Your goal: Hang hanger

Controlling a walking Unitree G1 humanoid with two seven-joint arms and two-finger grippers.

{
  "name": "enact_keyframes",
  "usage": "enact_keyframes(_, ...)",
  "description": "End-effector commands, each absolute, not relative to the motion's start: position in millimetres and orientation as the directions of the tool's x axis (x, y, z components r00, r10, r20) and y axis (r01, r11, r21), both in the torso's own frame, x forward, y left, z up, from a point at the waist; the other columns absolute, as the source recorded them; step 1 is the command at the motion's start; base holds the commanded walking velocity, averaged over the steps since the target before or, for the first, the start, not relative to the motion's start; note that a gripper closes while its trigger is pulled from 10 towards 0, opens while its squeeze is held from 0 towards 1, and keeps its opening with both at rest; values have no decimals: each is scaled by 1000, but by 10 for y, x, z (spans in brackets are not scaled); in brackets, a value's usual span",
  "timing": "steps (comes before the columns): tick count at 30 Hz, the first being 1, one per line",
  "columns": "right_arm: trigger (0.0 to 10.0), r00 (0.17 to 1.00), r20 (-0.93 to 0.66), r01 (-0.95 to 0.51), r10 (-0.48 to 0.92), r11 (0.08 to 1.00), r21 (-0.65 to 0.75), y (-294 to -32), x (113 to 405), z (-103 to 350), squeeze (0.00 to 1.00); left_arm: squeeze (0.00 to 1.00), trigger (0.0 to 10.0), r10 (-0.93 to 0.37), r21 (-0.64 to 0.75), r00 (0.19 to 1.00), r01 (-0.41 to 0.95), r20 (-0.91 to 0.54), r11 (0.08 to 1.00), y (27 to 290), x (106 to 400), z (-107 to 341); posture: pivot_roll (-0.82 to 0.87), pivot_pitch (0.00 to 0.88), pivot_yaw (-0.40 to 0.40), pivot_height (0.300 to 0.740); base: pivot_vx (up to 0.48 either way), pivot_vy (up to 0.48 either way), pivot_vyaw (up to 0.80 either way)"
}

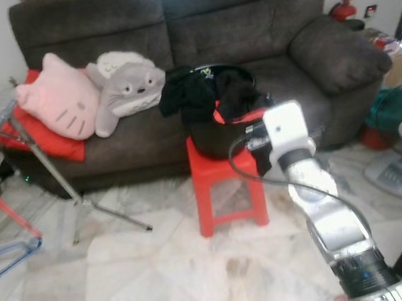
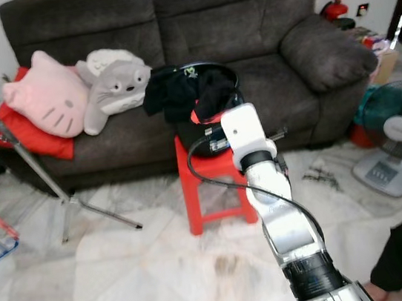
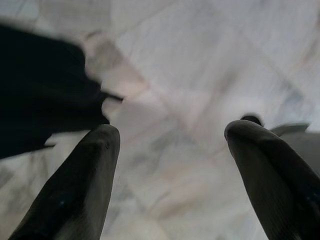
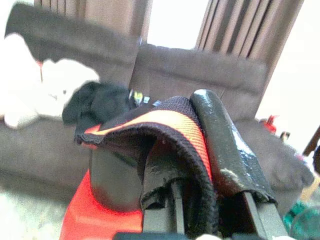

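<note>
Right gripper [image 4: 200,165]: raised in front of the red stool [image 1: 228,191], fingers closed on a black garment with orange trim [image 4: 170,130].
Left gripper [image 3: 170,150]: hangs over the marble floor [image 1: 165,268], fingers spread, holding nothing.
Hanger: a blue hanger [image 1: 7,260] hangs at the robot's left, from the drying rack [image 1: 38,166], well apart from both grippers.
Basket: black laundry basket [image 1: 218,137] on the stool, clothes heaped on its rim.
Risk: the garment is probably still joined to the heap; pulling may tip the basket off the stool.
Writing: none can be read.
</note>
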State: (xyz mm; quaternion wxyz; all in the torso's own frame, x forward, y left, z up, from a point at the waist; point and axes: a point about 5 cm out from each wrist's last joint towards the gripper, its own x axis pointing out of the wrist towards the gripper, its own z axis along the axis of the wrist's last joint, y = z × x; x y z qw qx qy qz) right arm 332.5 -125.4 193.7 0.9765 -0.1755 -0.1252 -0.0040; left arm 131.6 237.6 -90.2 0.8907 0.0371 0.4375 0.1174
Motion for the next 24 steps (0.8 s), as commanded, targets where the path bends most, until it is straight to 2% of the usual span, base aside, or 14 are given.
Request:
enact_keyframes(1,10000,955,295,91,12,938,-334,-1299,3304,2032,0,0,10000,249,173,571,-184,-782,968,2390,1252,-922,-116,0,102,740,-304,0,0)
enact_keyframes(8,10000,943,334,107,8,940,-325,-1300,3283,2085,0,0,10000,246,173,567,-181,-786,968,2384,1231,-931,-117,0,104,740,-310,0,0)
enact_keyframes(11,10000,944,319,33,80,942,-334,-1165,3241,2036,0,0,10000,248,174,567,-182,-786,968,2407,1218,-928,-98,0,105,740,-331,0,0)
enact_keyframes(15,10000,948,305,16,93,942,-337,-1142,3234,2003,0,0,10000,251,175,566,-185,-785,967,2411,1207,-929,-94,0,105,740,-296,0,0)
enact_keyframes(19,10000,954,284,7,92,945,-328,-1154,3251,1967,0,0,10000,249,177,563,-180,-788,968,2396,1193,-937,-91,0,108,740,0,0,0)
enact_keyframes(24,10000,984,161,-37,82,962,-269,-1171,3288,1760,0,0,10000,248,177,562,-178,-789,968,2384,1198,-940,-73,0,106,740,0,0,0)
